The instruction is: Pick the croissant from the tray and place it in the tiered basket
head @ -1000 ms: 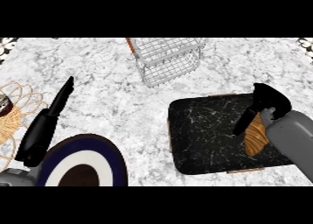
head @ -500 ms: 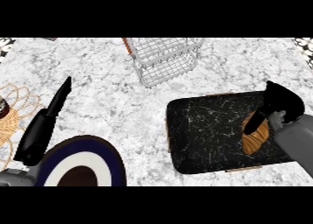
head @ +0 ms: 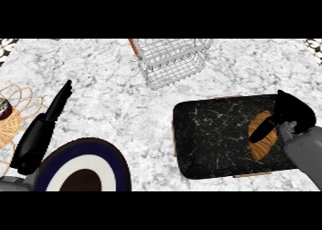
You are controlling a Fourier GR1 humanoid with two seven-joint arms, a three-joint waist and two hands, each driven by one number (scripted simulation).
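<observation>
Right hand (head: 288,117) over tray (head: 216,139), at its right side, directly above croissant (head: 262,143). Compared with a second ago: barely moved, fingers already down at the pastry then. One dark finger laid across the croissant's upper half; thumb side hidden behind the palm (full wrap around the pastry not confirmable). Judged as closing on the croissant, grasp forming but not proven secure.

Croissant lying on the tray's dark marbled surface near the right edge, partly covered by the hand and the grey forearm. No sign of lift; position unchanged against the earlier views.

Basket (head: 169,60) standing at the top centre of the counter, well apart from the tray, up and to the left. Wire tiers open from above.

Left hand (head: 41,130) resting at the left, fingers straight and pointing up the counter, holding nothing, same place as before. Beside it: plate (head: 91,168) with dark rim at lower left, woven mat (head: 11,121) at the far left edge.

Assessment: task at the grasp stage. Pick not completed, carry and placement outstanding. Next move calls for a clean lift off the tray, then travel up-left to the basket.
</observation>
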